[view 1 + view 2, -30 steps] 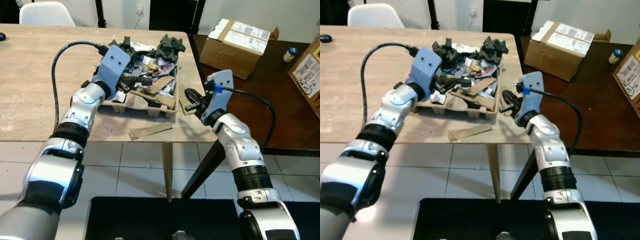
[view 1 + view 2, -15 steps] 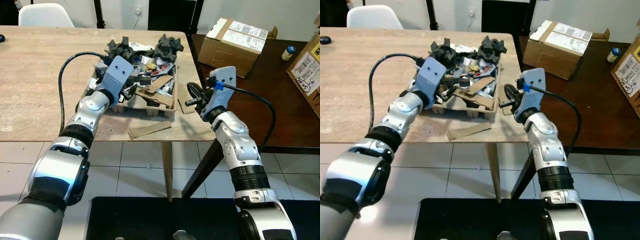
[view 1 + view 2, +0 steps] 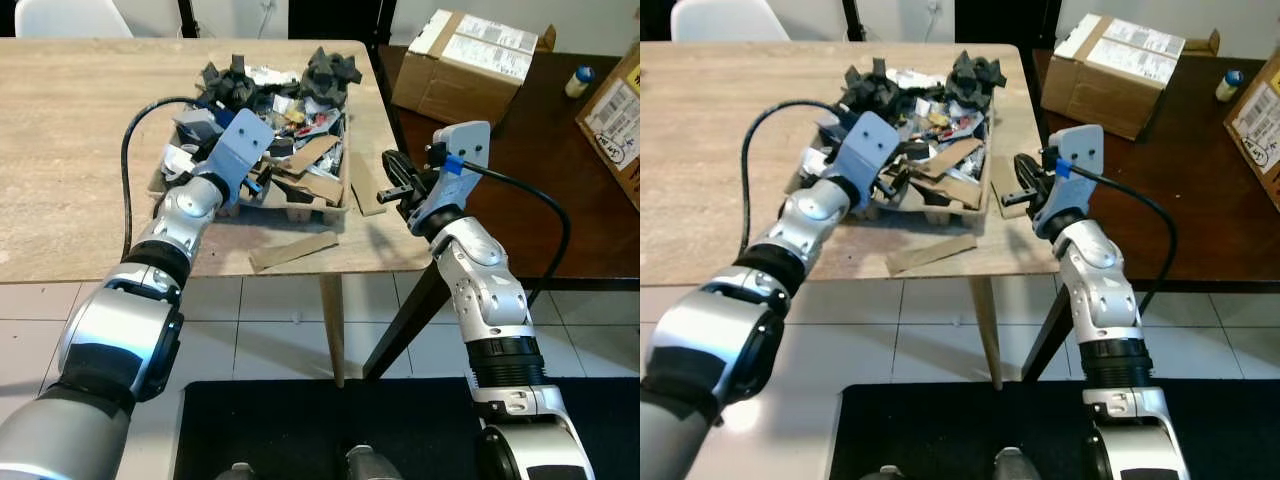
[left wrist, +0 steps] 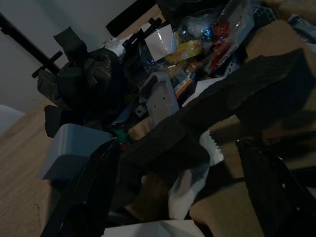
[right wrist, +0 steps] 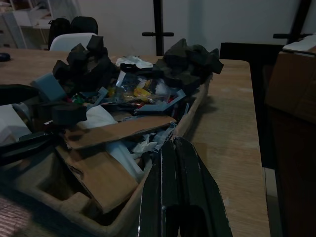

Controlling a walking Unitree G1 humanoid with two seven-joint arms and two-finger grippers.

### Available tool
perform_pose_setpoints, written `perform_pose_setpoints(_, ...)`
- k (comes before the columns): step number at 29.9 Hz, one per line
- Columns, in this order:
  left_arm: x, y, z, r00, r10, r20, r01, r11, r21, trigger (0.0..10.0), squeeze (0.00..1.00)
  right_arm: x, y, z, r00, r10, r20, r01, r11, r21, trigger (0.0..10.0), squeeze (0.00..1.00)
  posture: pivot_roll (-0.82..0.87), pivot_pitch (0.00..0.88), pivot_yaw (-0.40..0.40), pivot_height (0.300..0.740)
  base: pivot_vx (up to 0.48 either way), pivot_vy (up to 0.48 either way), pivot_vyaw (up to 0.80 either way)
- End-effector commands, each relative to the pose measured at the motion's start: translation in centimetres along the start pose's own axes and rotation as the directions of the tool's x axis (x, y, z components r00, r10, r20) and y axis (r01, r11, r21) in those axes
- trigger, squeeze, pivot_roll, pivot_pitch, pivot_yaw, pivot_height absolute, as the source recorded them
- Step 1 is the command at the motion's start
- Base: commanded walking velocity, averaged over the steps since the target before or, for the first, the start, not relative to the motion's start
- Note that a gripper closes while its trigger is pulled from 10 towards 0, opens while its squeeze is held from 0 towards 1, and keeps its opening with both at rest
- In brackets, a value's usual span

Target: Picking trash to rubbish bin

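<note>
Since the earlier frame the left hand (image 3: 262,182) had pushed further into the trash, and the right hand (image 3: 393,183) had stayed beside the tray. On the wooden bench (image 3: 70,150), the cardboard tray (image 3: 318,208) held the heaped trash (image 3: 275,105); a loose cardboard strip (image 3: 293,250) lay just in front of the tray. The left hand's fingers (image 4: 84,197) were spread around a dark foam scrap (image 4: 232,94) inside the tray, while the right hand, fingers pressed together, hovered beside the tray's right edge.

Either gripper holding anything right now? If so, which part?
Nothing held. Left gripper is open, its fingers either side of a dark foam piece in the cardboard tray. Right gripper is shut, empty.
</note>
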State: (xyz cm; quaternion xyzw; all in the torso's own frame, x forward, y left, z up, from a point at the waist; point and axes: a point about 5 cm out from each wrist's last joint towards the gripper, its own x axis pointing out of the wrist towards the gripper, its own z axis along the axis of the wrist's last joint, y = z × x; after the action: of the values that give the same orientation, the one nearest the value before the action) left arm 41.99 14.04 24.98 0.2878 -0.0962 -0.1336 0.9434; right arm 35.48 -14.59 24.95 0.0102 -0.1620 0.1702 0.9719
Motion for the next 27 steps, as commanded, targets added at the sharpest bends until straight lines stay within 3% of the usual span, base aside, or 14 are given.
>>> perform_pose_setpoints(1, -0.04, -0.61, -0.60, 0.999, -0.023, -0.037, 0.024, 1.000, 0.015, 10.0, 0.00, -0.43, -0.32, -0.03, 1.000, -0.016, -0.005, 0.016, 1.000, 0.007, 10.0, 0.00, -0.07, 0.299, 0.008, 0.740, 0.000, 0.000, 0.00)
perform_pose_setpoints(9, 0.09, 0.23, -0.30, 0.998, 0.034, -0.047, -0.034, 0.999, 0.022, 10.0, 0.00, -0.54, -0.39, 0.60, 1.000, -0.030, 0.008, 0.030, 1.000, 0.009, 10.0, 0.00, -0.08, 0.311, 0.008, 0.740, 0.000, 0.000, 0.00)
perform_pose_setpoints(10, 0.10, 0.25, -0.30, 0.998, 0.034, -0.050, -0.033, 0.999, 0.019, 8.5, 0.00, -0.55, -0.38, 0.63, 1.000, -0.030, 0.008, 0.030, 1.000, 0.009, 10.0, 0.00, -0.08, 0.311, 0.009, 0.740, 0.000, 0.000, 0.00)
perform_pose_setpoints(11, 0.10, 0.25, -0.30, 0.998, 0.034, -0.050, -0.033, 0.999, 0.019, 8.5, 0.00, -0.55, -0.38, 0.63, 1.000, -0.030, 0.008, 0.030, 1.000, 0.009, 10.0, 0.00, -0.08, 0.311, 0.009, 0.740, 0.000, 0.000, 0.00)
perform_pose_setpoints(12, 0.10, 0.28, -0.31, 0.998, 0.033, -0.053, -0.032, 0.999, 0.020, 5.5, 0.00, -0.54, -0.38, 0.65, 0.999, -0.031, 0.008, 0.031, 0.999, 0.009, 10.0, 0.00, -0.08, 0.311, 0.009, 0.740, 0.000, 0.000, 0.00)
perform_pose_setpoints(13, 0.10, 0.28, -0.31, 0.998, 0.033, -0.053, -0.032, 0.999, 0.020, 5.5, 0.00, -0.54, -0.38, 0.65, 0.999, -0.031, 0.008, 0.031, 0.999, 0.009, 10.0, 0.00, -0.08, 0.311, 0.009, 0.740, 0.000, 0.000, 0.00)
perform_pose_setpoints(14, 0.10, 0.25, -0.36, 0.998, 0.026, -0.058, -0.026, 1.000, 0.001, 2.7, 0.00, -0.53, -0.37, 0.67, 0.999, -0.031, 0.008, 0.031, 0.999, 0.009, 10.0, 0.00, -0.08, 0.310, 0.009, 0.740, 0.000, 0.000, 0.00)
perform_pose_setpoints(15, 0.10, 0.20, -0.42, 0.998, 0.017, -0.062, -0.018, 1.000, -0.013, 1.8, 0.00, -0.52, -0.36, 0.67, 0.999, -0.032, 0.007, 0.032, 0.999, 0.009, 10.0, 0.00, -0.08, 0.307, 0.011, 0.740, 0.000, 0.000, 0.00)
perform_pose_setpoints(16, 0.09, 0.15, -0.49, 0.998, 0.005, -0.067, -0.007, 1.000, -0.028, 0.0, 0.00, -0.50, -0.38, 0.67, 0.999, -0.034, 0.007, 0.034, 0.999, 0.010, 10.0, 0.00, -0.08, 0.306, 0.011, 0.740, 0.000, 0.000, 0.00)
perform_pose_setpoints(27, -0.10, 0.15, -0.96, 0.996, -0.039, -0.086, 0.033, 0.998, -0.062, 0.0, 0.00, -0.52, -0.77, 0.56, 0.999, -0.050, -0.002, 0.050, 0.999, 0.012, 10.0, 0.00, -0.07, 0.298, 0.011, 0.740, 0.000, 0.000, 0.00)
